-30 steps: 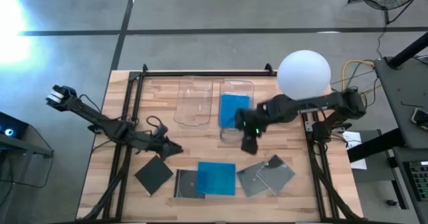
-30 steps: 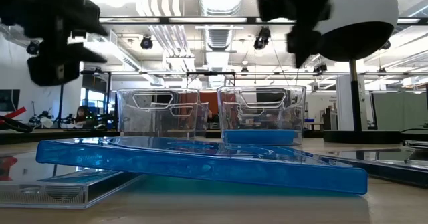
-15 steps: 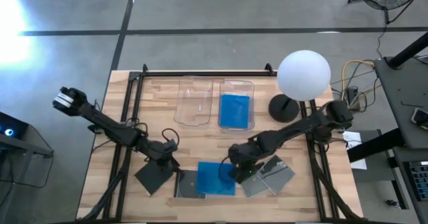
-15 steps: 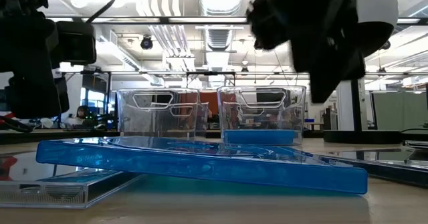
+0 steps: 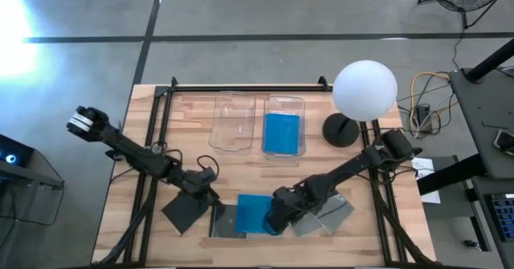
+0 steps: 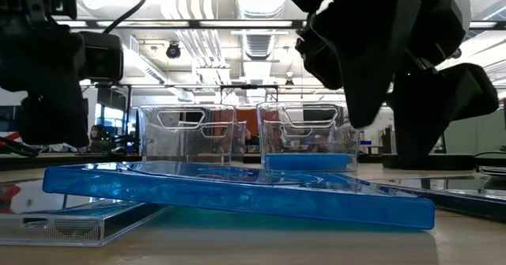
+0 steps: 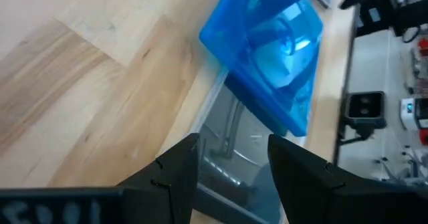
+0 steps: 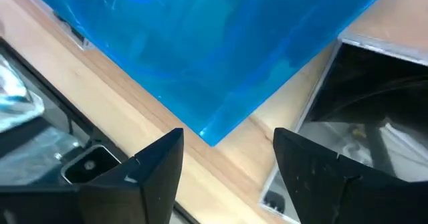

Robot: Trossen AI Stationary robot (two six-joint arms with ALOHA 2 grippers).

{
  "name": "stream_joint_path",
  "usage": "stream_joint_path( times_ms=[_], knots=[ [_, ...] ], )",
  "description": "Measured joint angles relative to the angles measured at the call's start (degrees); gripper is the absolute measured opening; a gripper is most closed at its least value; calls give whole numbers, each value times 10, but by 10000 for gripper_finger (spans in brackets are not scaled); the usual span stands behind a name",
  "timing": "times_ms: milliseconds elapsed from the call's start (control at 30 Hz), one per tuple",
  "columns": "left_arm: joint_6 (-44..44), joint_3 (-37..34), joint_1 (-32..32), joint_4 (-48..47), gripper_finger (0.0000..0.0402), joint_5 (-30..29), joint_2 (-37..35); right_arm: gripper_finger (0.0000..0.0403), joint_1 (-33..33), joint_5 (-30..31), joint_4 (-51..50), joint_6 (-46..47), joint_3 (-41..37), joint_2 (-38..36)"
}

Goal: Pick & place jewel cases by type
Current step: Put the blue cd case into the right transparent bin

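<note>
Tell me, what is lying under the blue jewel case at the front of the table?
A dark jewel case lies partly under the blue jewel case, its left part showing. The rest is covered.

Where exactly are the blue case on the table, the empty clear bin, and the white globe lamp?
blue case (image 5: 255, 213), high view, its bare middle.
empty clear bin (image 5: 233, 121), high view, its clear floor.
white globe lamp (image 5: 365, 89), high view, the globe's top.

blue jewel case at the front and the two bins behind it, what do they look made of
The translucent bright blue square jewel case looks like hard glossy plastic: light passes through it and its edges catch highlights. The two clear rounded bins also look like plastic, thin and see-through, with the room visible through their walls; glass cannot be ruled out by look alone.
</note>
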Motion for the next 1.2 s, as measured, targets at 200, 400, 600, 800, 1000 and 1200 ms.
stream_joint_path(
  times_ms=[200, 400, 600, 800, 1000, 1200],
  knots=[
    [15, 20, 11, 1, 160, 1, 50, 226, 10, 31, 54, 74, -3, 24],
    [22, 51, 24, 0, 160, 2, 87, 226, 11, 49, 117, 102, -2, 61],
    [54, 84, 34, 2, 160, 33, 133, 226, 0, 107, 119, 99, -1, 62],
    [71, 103, 35, -2, 160, 76, 179, 226, -17, 161, 135, 68, -3, 62],
    [75, 104, 35, 1, 160, 92, 192, 226, -17, 198, 163, 11, -3, 61],
    [93, 104, 39, 7, 160, 94, 183, 226, -23, 226, 207, -43, 1, 49]
  ],
)
